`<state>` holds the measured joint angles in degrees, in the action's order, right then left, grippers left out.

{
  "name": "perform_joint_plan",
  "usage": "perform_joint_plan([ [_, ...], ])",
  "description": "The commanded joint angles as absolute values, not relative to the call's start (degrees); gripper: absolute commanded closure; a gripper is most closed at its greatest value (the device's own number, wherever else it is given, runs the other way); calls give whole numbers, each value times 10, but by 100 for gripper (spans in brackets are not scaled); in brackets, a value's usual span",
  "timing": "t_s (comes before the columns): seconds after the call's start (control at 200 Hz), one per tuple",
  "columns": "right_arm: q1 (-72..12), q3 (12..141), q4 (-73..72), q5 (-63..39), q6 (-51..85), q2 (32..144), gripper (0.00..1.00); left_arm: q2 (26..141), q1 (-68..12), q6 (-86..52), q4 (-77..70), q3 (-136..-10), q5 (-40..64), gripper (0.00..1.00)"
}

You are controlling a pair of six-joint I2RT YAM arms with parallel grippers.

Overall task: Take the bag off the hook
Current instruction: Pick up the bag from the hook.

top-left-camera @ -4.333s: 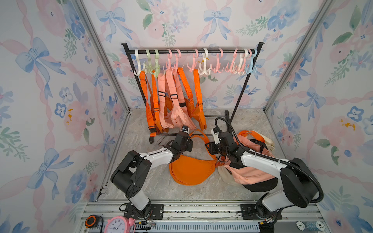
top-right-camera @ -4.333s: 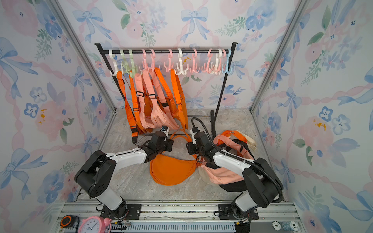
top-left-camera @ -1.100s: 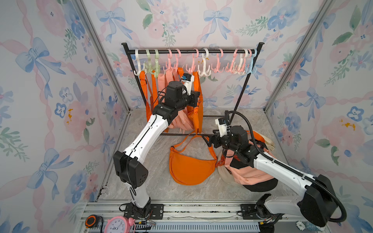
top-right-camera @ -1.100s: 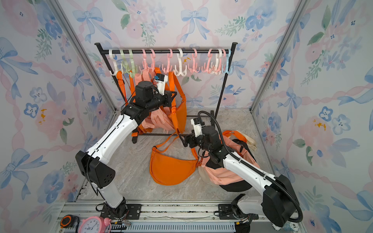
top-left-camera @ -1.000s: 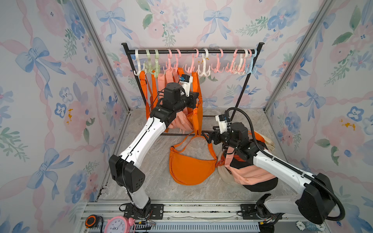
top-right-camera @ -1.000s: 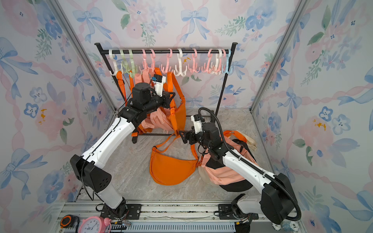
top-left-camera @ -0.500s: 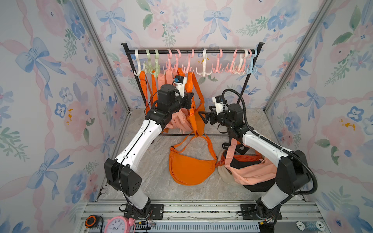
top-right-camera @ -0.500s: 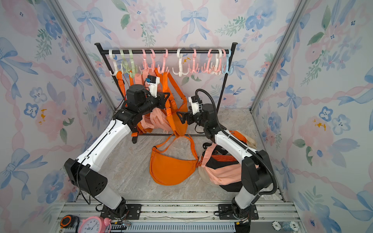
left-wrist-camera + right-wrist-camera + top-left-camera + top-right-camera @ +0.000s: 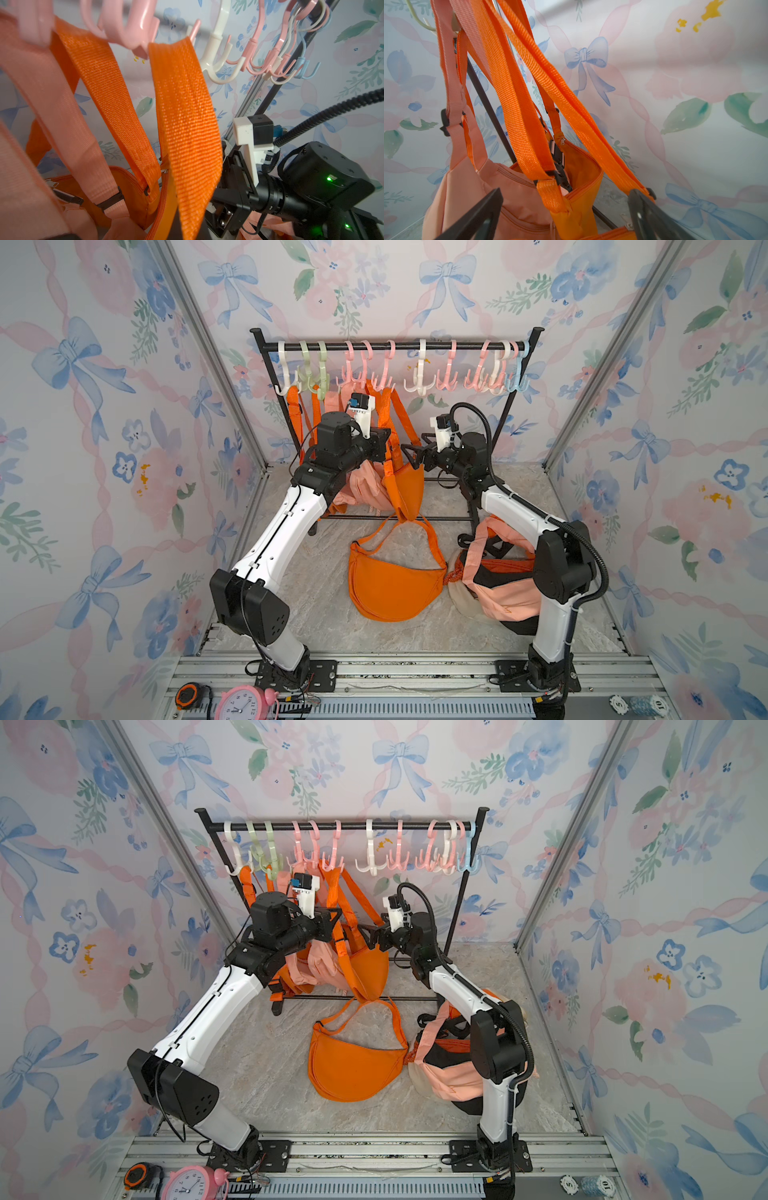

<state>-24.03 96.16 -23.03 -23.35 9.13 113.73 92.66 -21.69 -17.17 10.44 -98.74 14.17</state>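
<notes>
The marbled grey tabletop (image 9: 316,614) carries a black metal garment rack (image 9: 465,347) at its far end, its rail strung with pastel plastic hooks (image 9: 422,364). The task's thing, a bright orange fabric crossbody bag (image 9: 409,489), hangs below the rail's left half. It is just beside a cluster of peach fabric bags (image 9: 365,489) on neighbouring hooks, and clear of the tabletop. A second orange bag (image 9: 395,589) and a heap of peach bags (image 9: 494,593) lie on the tabletop nearer the robot.

The hanging bag looks light, limp and empty. Its crescent body sags and folds, so it will likely swing and twist rather than keep shape, and the body offers little to pinch. The better hold is the orange webbing strap (image 9: 187,124), which is flat, coarse-woven and unlikely to slip. It should be taken high enough that the loop can be lifted over the prong of the pink plastic hook (image 9: 389,364) without snagging the straps beside it.

The left tool (image 9: 388,445) is closed tight. In the left wrist view the strap runs straight down toward it, so it appears pinched, though the fingertips are out of view. The right tool (image 9: 565,192) stands wide open, its dark jaws straddling the bag's zipped top, one jaw touching a strap, gripping nothing
</notes>
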Motion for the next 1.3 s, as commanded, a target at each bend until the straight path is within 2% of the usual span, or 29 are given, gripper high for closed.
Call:
perform_joint_plan([
  [0.0, -234, 999, -272, -225, 92, 1162, 7, 909, -213, -178, 100, -976, 155, 100],
  [0.155, -233, 1050, -273, -216, 84, 1195, 13, 914, -212, -181, 100, -977, 162, 100],
  [0.48, -229, 1222, -209, -228, 73, 1296, 13, 924, -207, -181, 101, -981, 166, 100],
  [0.67, -230, 1273, -215, -235, 92, 1328, 24, 931, -201, -181, 105, -986, 171, 100],
  [0.795, -230, 1265, -232, -237, 101, 1325, 39, 936, -197, -180, 108, -991, 173, 100],
  [0.965, -231, 1233, -260, -243, 120, 1302, 74, 944, -195, -180, 108, -997, 178, 100],
  [1.035, -233, 1205, -279, -239, 126, 1285, 84, 944, -194, -180, 108, -998, 180, 100],
  [1.145, -237, 1149, -318, -231, 137, 1250, 91, 943, -194, -180, 108, -997, 181, 100],
  [1.295, -244, 1083, -354, -227, 142, 1208, 96, 941, -194, -179, 108, -1002, 180, 100],
])
